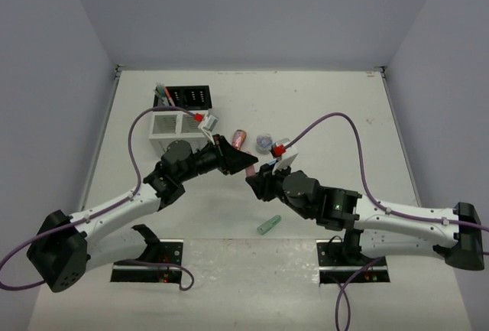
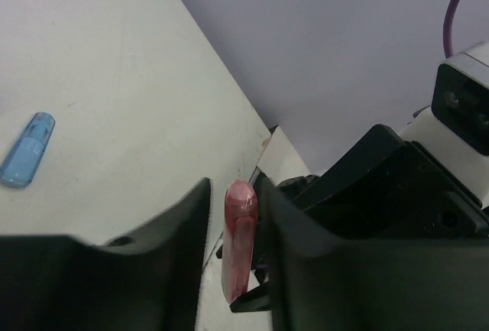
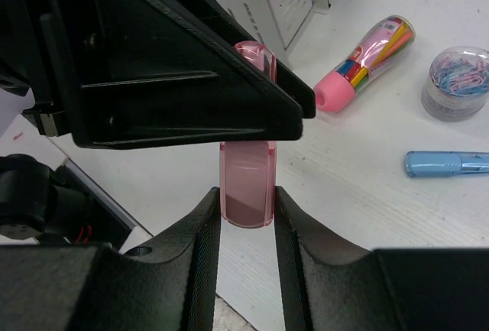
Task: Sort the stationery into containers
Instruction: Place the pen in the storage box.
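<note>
Right now both hands grasp one pink capsule [image 3: 246, 186] above the counter [image 1: 344, 102], right of the organiser [image 1: 172, 124]. The right hand [image 3: 244, 195] and left hand [image 2: 233, 186] are clenched on opposite ends. A tube [image 1: 240, 139] lies beside the organiser.

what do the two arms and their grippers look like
The left arm and right arm are white tubes with chunky black joints and black bases. A purple cable loops along each, and a white camera block sits at each wrist. The left gripper and right gripper have matte black, wedge-shaped fingers.
</note>
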